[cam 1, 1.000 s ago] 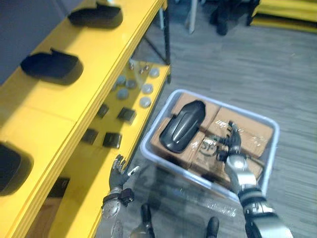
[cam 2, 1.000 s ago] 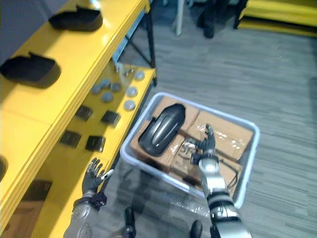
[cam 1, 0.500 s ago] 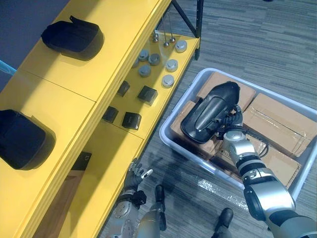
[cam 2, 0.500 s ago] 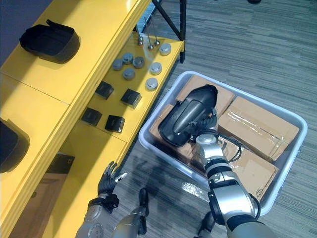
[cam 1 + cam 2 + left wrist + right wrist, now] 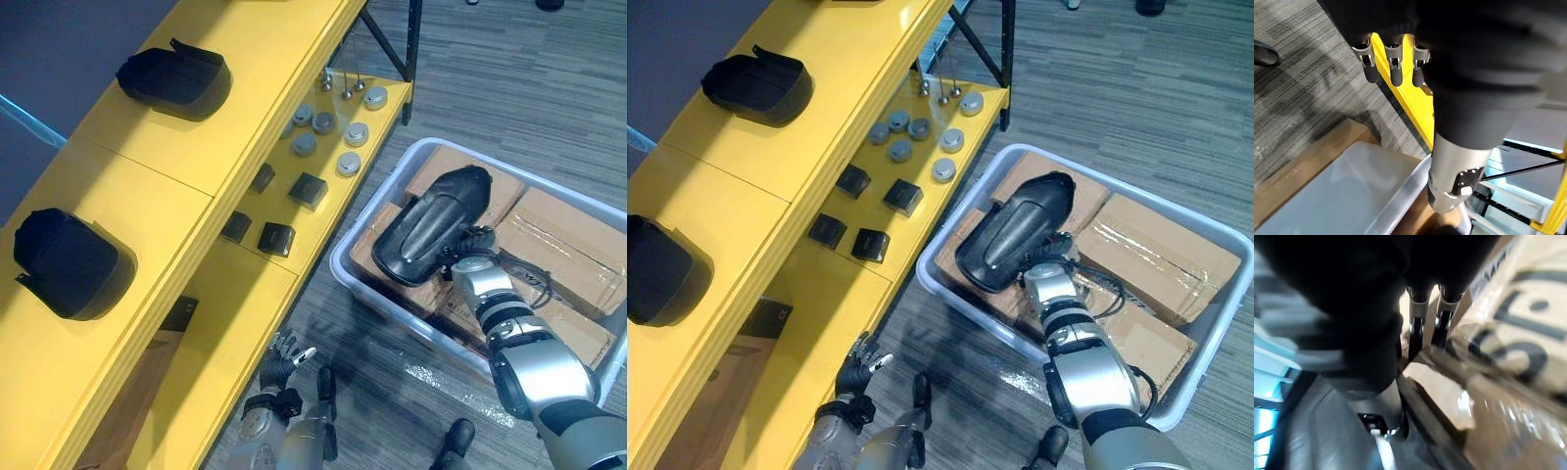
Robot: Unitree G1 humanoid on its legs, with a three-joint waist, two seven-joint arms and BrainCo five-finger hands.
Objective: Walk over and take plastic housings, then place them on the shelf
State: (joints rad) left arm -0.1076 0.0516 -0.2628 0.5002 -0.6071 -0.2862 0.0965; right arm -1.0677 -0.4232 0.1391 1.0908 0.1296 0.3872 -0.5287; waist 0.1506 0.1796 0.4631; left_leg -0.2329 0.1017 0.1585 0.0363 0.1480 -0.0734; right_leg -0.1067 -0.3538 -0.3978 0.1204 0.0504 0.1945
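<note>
A yellow shelf (image 5: 137, 162) runs along the scene's left side from 7 o'clock up to 12 o'clock. 3 black plastic housings already sit on its top tier, well apart, 1 at 9 o'clock (image 5: 73, 264), 1 at 11 o'clock (image 5: 176, 76) and the farthest almost out of view. On the lower tier lie round grey discs (image 5: 323, 122) and small black blocks (image 5: 308, 190).

The left hand (image 5: 283, 359) hangs at 6 o'clock, near the shelf's lower edge. Its fingers are loose and spread and it holds nothing.

A pale plastic bin (image 5: 343, 274) stands on the floor at 3 to 4 o'clock of the shelf, packed with taped cardboard boxes (image 5: 568, 240). A fourth black housing (image 5: 431, 223) rests on top of the boxes. The right hand (image 5: 472, 262) is at the 5 o'clock end of that housing, touching or just beside it. Whether it has a grip cannot be told.

Judged from this, the job is well advanced: 3 housings are shelved and the walk to the bin is made. What remains is to secure the fourth housing, lift it clear of the bin and set it on the shelf.
</note>
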